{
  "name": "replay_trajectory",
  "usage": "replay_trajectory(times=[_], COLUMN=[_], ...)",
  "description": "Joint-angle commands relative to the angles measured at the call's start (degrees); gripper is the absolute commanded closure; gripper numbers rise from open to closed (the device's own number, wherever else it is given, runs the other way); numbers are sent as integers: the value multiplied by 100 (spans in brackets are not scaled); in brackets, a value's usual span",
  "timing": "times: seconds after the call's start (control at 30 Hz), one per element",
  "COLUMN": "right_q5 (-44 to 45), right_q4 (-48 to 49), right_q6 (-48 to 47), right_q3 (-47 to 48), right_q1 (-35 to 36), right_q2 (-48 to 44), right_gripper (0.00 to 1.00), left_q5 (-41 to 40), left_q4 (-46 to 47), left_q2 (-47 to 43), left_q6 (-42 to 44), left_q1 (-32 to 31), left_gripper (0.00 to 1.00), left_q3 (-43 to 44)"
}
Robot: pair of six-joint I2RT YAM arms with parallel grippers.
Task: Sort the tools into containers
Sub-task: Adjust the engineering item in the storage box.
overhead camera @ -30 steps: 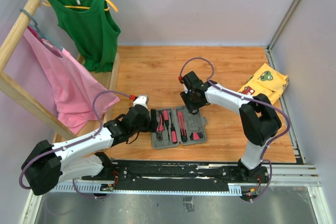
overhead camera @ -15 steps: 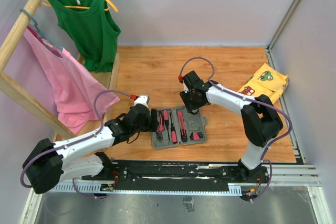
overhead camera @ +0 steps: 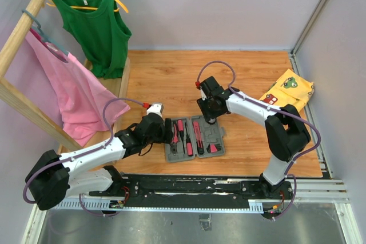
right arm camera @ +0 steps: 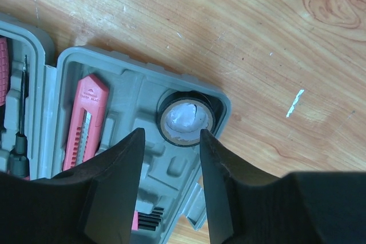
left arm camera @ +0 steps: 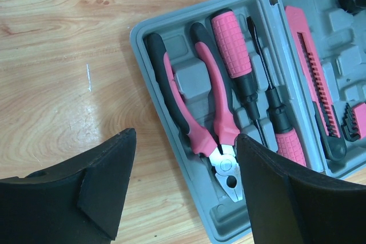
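as i look down from above, the flat grey hinged tool case (overhead camera: 194,137) lies open on the wooden table (overhead camera: 171,78), near the arm bases. the left gripper (overhead camera: 167,131) hangs at the case's left edge, and the right gripper (overhead camera: 210,117) hangs over its far right corner. a yellow patterned cloth (overhead camera: 289,90) lies well apart by the right wall.

from the left wrist, the two black fingers (left arm camera: 103,187) stand wide apart with nothing held, above the case's left half. that half holds pink-and-black pliers (left arm camera: 197,124), a thick pink-handled screwdriver (left arm camera: 231,44) and a slim screwdriver (left arm camera: 286,147), each in a moulded slot. the right half holds a pink cutter (left arm camera: 311,78) and small black bits (left arm camera: 353,121).

from the right wrist, the fingers (right arm camera: 114,175) are parted a modest way, clamped on nothing i can make out. the round black-white disc (right arm camera: 186,119) sits in its round recess at the case corner, just past the fingertips.
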Motion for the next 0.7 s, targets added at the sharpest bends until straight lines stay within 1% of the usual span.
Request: replay_trajectory(times=[0.0, 0.37, 0.67], right_q5=[-86, -322, -322], right_q4=[30, 185, 216], right_q6=[79, 112, 141], right_q3=[-145, -231, -319], right_q1=[-134, -256, -312], right_q2=[-3, 22, -39], right_gripper=[56, 56, 56], left_q5=[7, -14, 8], left_q4=[142, 132, 150], left_q2=[12, -13, 48], left_q6=[24, 13, 27], left_q1=[29, 29, 29], left_gripper=[25, 25, 25], left_q3=[145, 113, 134])
